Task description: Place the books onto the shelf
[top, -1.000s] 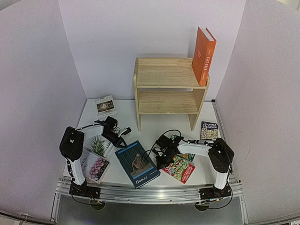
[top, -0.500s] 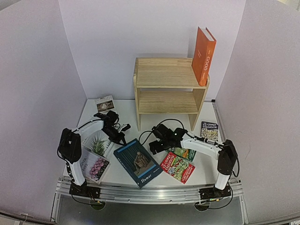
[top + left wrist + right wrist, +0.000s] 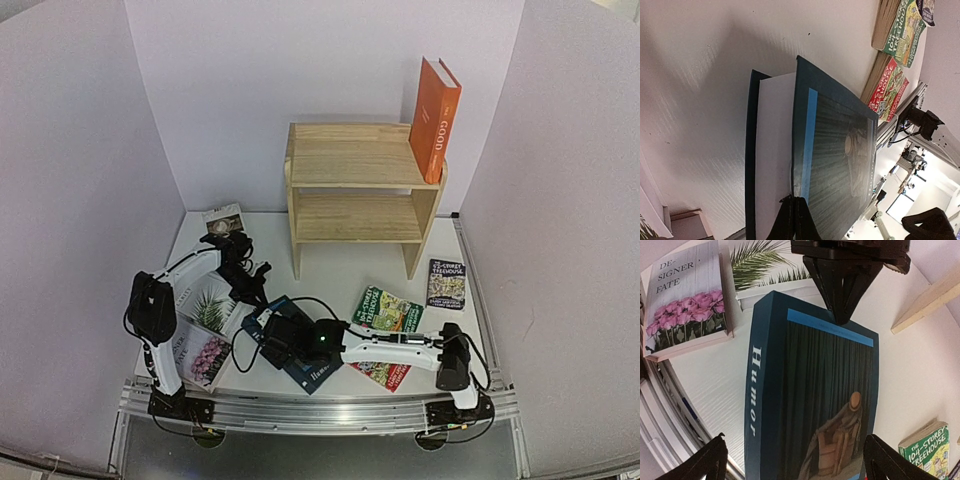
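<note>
We record one white table (image 3: pixel 340 275) bearing the following. At the rear centre, a two-tier natural-wood shelf (image 3: pixel 355 190); on the right end of its top we find an orange "GOOD" book (image 3: pixel 435 120) standing upright. At rear left, a small white book (image 3: pixel 224 222). At near left, a white book with a green plant (image 3: pixel 210 310) lies just beside a pale "Designer Fate" book with pink flowers (image 3: pixel 687 305). Near centre, a navy "Humor" book (image 3: pixel 825 390). To the right, a green paperback (image 3: pixel 388 309), a red paperback (image 3: pixel 385 372) and a dark "Treehouse" paperback (image 3: pixel 446 283).
</note>
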Controlling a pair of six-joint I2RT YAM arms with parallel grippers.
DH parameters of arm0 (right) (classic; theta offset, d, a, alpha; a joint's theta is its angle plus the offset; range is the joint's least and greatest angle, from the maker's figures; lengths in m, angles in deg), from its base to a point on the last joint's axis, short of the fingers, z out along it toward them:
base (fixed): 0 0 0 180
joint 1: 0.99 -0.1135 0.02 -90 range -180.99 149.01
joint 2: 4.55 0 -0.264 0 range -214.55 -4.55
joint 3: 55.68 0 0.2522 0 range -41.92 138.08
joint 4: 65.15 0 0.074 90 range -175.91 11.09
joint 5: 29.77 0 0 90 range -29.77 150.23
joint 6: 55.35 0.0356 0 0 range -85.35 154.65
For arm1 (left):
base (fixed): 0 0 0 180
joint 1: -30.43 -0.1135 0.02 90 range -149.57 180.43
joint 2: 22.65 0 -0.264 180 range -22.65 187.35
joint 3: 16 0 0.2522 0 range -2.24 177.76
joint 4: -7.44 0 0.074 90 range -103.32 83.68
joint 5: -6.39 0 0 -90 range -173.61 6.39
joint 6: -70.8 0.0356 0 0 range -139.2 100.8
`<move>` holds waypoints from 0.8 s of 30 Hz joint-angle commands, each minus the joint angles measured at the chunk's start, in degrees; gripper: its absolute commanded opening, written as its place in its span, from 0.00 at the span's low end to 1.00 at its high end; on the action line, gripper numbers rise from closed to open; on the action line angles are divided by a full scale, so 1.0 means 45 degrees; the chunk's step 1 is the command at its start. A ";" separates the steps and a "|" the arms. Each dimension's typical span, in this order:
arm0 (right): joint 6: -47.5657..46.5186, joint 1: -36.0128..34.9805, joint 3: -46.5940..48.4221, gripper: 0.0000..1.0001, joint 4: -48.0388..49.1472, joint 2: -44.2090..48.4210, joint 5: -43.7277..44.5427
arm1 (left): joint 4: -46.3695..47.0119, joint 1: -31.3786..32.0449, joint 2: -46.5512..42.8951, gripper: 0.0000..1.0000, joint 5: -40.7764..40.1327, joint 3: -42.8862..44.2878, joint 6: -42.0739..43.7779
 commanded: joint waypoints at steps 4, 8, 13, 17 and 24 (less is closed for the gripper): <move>-0.1506 -0.0564 0.1821 0.93 -0.0197 -0.1616 0.0994 | 0.0168 -0.0132 -0.0005 0.00 0.0546 0.0215 -0.1454; -0.1762 -0.1006 0.2941 0.93 -0.1083 -0.2585 0.2189 | 0.0290 -0.0146 -0.0096 0.00 0.0700 -0.0117 -0.1737; -0.2597 -0.1620 0.6047 0.98 -0.3432 -0.4904 0.4677 | 0.0402 -0.0166 -0.0043 0.00 0.0769 -0.0239 -0.1980; -0.1941 -0.1649 0.7242 0.98 -0.5451 -0.5822 0.5813 | 0.0334 -0.0159 -0.0097 0.00 0.0710 -0.0221 -0.2020; -0.1433 -0.1695 0.7164 0.92 -0.7057 -0.6189 0.7829 | 0.0459 -0.0158 -0.0356 0.00 0.0529 -0.0472 -0.2094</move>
